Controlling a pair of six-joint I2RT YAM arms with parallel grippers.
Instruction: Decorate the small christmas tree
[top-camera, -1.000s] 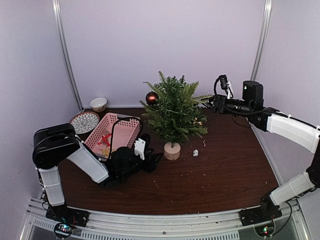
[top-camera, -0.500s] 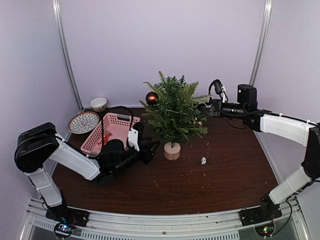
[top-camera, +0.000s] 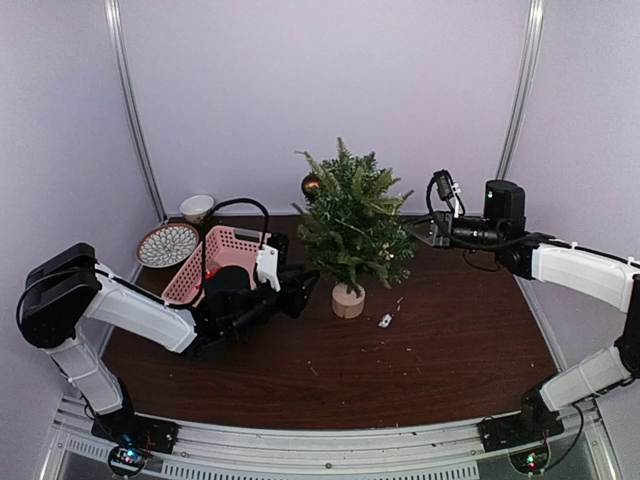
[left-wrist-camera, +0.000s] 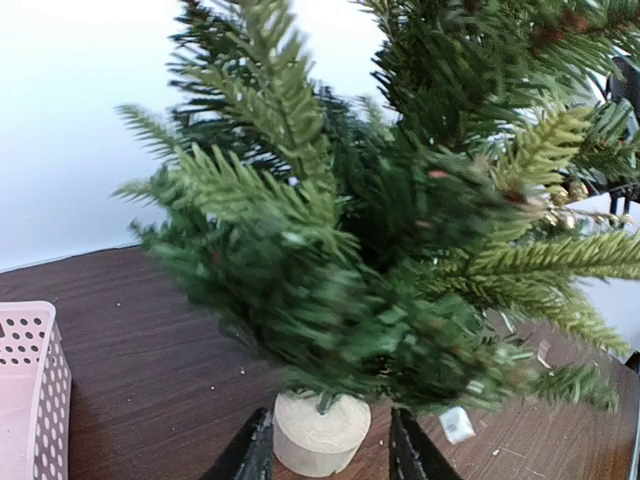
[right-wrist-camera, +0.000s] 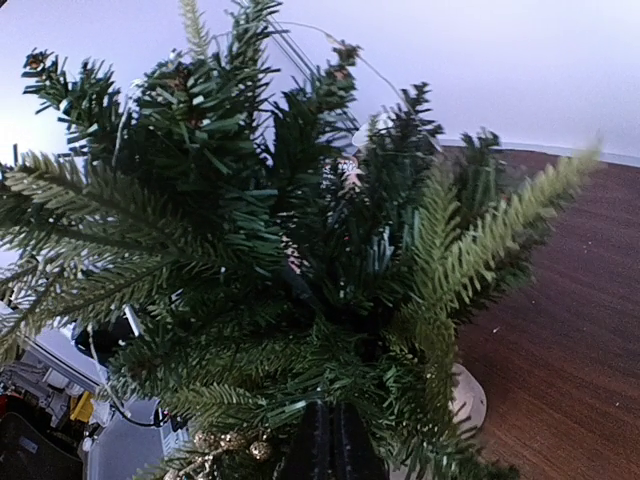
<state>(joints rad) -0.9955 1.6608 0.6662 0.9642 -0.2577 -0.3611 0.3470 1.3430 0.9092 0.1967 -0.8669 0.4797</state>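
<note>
Left wrist: left claw (left-wrist-camera: 328, 440) parted, near small christmas tree (left-wrist-camera: 380, 250) stump; right claw (right-wrist-camera: 332, 440) clamped closed among branches.

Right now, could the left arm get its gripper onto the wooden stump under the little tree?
Probably yes. The left gripper is raised, its fingers apart, pointed at the stump with only bare table between. Branches of the tree hang above that path, not across it.
</note>
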